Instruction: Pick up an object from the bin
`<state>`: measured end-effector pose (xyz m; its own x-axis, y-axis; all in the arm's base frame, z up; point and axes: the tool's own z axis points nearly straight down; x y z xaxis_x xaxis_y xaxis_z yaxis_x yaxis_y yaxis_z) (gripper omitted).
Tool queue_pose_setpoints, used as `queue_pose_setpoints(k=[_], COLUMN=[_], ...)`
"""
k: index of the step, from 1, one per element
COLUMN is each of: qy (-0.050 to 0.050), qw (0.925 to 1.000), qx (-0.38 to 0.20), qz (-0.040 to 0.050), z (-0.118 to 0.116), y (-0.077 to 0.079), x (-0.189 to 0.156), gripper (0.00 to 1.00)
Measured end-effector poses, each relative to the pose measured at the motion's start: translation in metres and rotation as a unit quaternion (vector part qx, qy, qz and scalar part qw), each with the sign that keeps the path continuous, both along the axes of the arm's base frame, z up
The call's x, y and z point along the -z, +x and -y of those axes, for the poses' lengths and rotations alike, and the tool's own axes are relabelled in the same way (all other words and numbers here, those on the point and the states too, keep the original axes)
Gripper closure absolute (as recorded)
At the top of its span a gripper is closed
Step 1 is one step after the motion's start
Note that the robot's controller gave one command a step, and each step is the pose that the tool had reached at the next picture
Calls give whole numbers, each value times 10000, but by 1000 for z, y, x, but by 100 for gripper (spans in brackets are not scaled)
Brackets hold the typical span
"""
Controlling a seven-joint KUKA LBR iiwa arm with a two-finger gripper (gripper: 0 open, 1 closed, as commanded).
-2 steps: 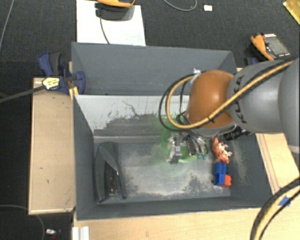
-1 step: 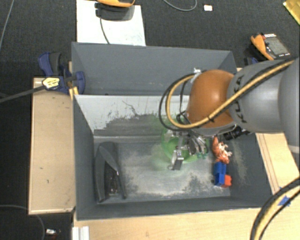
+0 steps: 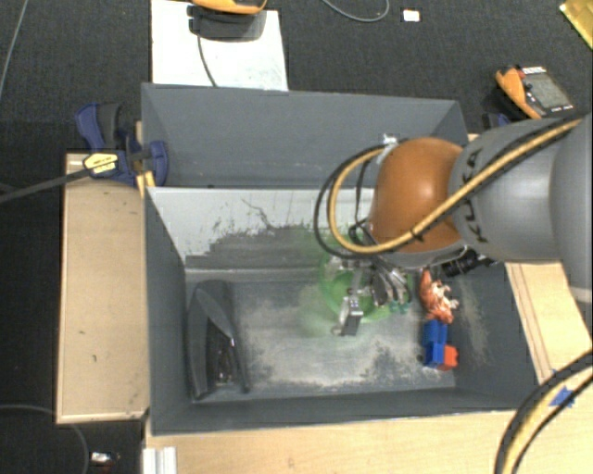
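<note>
Green obj (image 3: 324, 289) x1 under tool (image 3: 351, 319); black obj (image 3: 211, 344) x1, 2 toys (image 3: 433, 345) right

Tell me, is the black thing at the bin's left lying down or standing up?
Lying down: the black thing stretches flat on the bin floor along the left wall.

The floor (image 3: 56, 56) around the bin (image 3: 278, 139) is a dark, near-black carpet. Beyond the bin's far edge lies 1 white sheet (image 3: 236, 60), with an orange-and-black device (image 3: 227, 7) on its far end. A 2nd orange-and-black device (image 3: 530, 88) sits off the far right corner. 1 black cable (image 3: 46, 183) crosses the floor off the left edge. 1 small white tag (image 3: 411, 14) lies farther back. Lighting is even.
</note>
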<state>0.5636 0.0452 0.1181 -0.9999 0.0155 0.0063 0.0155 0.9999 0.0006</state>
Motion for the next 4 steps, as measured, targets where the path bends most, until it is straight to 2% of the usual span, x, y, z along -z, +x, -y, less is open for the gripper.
queue_pose_setpoints(k=[1, 2, 3, 4], qy=[2, 4, 12, 12], qw=[10000, 9992, 9997, 9999], qx=[28, -392, -230, 95], qz=[21, 27, 37, -58], z=[-1, -10, -9, -12], y=[5, 2, 0, -1], x=[4, 47, 53, 48], gripper=[0, 0, 0, 100])
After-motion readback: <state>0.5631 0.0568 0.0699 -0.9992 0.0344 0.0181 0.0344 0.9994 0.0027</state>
